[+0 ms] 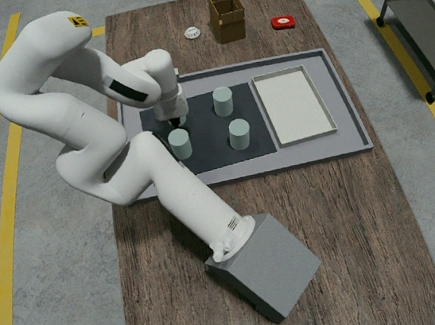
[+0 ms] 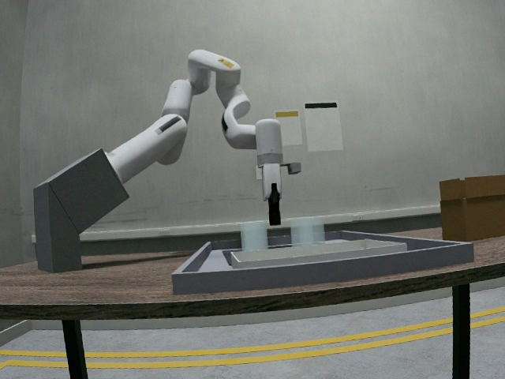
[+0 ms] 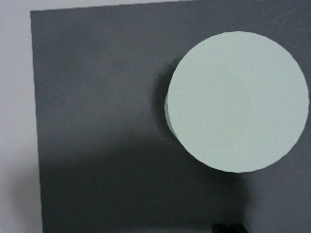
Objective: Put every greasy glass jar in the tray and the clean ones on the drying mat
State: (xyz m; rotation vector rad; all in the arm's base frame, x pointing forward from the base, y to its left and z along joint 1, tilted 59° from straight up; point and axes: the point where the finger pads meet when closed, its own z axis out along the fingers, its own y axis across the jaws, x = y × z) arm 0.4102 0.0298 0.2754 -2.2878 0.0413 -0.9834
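On the drying mat (image 1: 212,149), the gripper (image 1: 174,121) hangs with jaws pressed together and empty, just to the near side of the mat's far-left jar (image 3: 238,101), which stands upright. Three more jars (image 1: 239,133) stand apart nearby; the tray (image 1: 259,84) lies beyond the mat's right edge, open room between.

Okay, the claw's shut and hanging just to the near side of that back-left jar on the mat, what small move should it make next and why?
Probably ease a little sideways, away from the base, until the shut black claw touches the side of the pale green glass jar beside it. The claw holds nothing, its tip sits about level with the jar tops, and all four jars stand on the dark drying mat, so a gentle probing touch seems likely.
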